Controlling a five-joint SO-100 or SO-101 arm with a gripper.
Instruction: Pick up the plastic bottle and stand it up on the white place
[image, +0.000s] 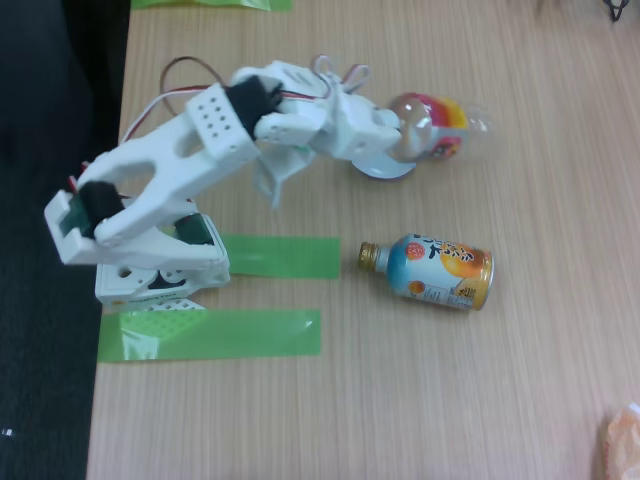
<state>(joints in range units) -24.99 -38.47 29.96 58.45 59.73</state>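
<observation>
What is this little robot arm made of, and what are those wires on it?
The arm is chunky white plastic, probably 3D-printed, with black motor blocks set into its joints. One flat segment has a grid of small round holes. Thin red, black and white cables loop over the top toward the white gripper. Its base sits by green tape strips.

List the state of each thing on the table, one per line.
Plastic bottle: held by the claw, over the white disc, leaning; whether its base touches the disc cannot be told.
Claw: shut on the plastic bottle.
White disc: flat on the table, mostly covered by the claw and bottle.
Orange can: lying on its side, gold cap on.
Green tape strips: stuck flat on the table.
</observation>
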